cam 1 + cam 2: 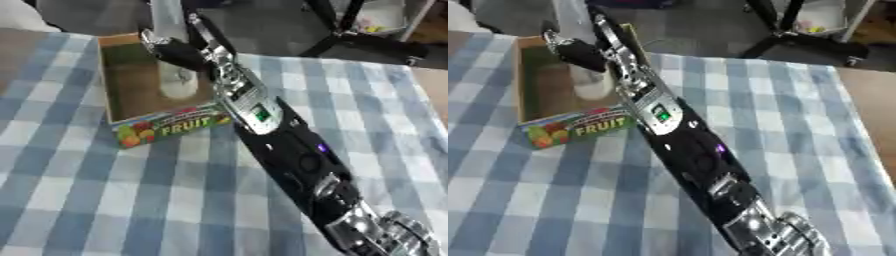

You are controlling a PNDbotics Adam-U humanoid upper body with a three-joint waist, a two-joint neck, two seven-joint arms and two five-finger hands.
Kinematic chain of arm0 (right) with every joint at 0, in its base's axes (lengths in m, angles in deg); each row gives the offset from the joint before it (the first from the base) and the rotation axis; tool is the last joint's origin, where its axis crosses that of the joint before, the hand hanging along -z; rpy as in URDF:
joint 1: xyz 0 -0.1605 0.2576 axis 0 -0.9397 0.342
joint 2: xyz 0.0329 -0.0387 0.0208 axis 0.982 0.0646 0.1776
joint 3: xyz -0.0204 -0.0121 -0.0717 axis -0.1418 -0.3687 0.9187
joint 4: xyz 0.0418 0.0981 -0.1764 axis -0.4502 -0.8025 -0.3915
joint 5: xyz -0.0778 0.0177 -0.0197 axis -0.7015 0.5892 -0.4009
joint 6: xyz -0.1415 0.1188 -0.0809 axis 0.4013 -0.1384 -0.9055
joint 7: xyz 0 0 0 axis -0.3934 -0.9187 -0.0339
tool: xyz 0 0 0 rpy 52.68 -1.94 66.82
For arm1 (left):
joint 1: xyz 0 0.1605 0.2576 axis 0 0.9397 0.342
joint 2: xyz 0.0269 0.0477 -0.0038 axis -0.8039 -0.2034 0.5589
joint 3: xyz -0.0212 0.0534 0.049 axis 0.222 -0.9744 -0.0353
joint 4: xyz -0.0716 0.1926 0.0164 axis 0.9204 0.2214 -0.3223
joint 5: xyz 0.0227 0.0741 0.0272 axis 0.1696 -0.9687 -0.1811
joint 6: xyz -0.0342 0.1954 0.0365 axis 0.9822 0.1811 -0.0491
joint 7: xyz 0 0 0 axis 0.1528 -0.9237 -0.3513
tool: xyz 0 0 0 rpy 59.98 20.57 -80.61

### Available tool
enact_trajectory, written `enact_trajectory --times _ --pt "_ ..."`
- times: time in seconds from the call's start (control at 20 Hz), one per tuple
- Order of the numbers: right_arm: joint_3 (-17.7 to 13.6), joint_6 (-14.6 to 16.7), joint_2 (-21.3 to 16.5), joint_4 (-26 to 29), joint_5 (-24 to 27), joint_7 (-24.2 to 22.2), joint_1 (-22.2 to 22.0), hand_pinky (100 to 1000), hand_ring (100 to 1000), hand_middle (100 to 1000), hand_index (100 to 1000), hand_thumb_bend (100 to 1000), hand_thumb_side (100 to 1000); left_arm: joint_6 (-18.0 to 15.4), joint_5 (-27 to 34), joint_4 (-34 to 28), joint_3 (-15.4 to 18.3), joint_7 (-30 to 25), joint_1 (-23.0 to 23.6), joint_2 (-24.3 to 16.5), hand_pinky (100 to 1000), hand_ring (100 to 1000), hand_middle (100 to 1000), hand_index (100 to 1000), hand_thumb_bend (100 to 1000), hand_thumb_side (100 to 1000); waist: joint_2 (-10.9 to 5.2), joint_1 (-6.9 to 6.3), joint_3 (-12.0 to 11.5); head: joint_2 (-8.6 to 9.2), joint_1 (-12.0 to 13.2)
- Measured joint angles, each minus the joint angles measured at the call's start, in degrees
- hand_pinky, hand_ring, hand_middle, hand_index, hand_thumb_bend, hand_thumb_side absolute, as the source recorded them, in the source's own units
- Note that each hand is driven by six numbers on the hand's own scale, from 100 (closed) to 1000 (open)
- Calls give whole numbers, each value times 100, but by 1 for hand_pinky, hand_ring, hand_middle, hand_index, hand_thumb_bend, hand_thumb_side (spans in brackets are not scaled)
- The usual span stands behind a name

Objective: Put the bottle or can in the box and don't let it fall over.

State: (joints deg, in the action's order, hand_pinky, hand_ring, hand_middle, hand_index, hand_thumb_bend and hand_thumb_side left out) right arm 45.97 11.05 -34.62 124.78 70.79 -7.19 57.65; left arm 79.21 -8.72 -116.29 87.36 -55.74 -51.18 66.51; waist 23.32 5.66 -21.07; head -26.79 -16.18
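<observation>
Fingers [157, 44] of the right hand [179, 52] curl round the pale bottle [178, 82], which stands upright inside the fruit box [166, 125] on the checked worktop [105, 200]. Judged light, smooth and tippy; hold at mid-body. Left hand unseen.

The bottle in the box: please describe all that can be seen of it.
The bottle is pale and looks translucent, with a tall straight body. It stands upright inside the open cardboard box, its base on the box floor near the right wall. The right hand, black, is curled round its middle, so that part is hidden. Its top runs out of the picture; no cap or label can be made out.
</observation>
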Motion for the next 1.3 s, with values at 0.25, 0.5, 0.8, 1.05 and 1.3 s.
enact_trajectory --times 0.25,0.5,0.8,1.05,1.3 --pt "-32 56 0 -8 -63 -66 -52 810 928 960 919 218 285 1 0 0 1 0 12 0 1000 486 595 750 793 375 -7 -10 67 -8 61" --pt "-35 18 -16 46 -30 -110 -161 807 925 959 911 223 294 3 0 0 4 3 60 0 1000 486 594 750 793 376 -64 -38 175 -42 149" --pt "-33 -77 -115 166 127 -170 -423 797 916 958 903 217 313 11 0 1 19 30 141 0 1000 486 594 749 792 379 -175 -123 344 -144 267" --pt "-4 -166 -312 444 428 -217 -782 791 910 959 898 216 320 17 -10 5 54 80 251 0 1000 486 594 749 794 380 -354 -230 542 -242 435" --pt "2 -277 -558 873 739 -195 -1198 770 861 973 877 227 325 14 -23 38 69 95 360 -1 1000 485 593 749 796 381 -451 -332 727 -340 572"
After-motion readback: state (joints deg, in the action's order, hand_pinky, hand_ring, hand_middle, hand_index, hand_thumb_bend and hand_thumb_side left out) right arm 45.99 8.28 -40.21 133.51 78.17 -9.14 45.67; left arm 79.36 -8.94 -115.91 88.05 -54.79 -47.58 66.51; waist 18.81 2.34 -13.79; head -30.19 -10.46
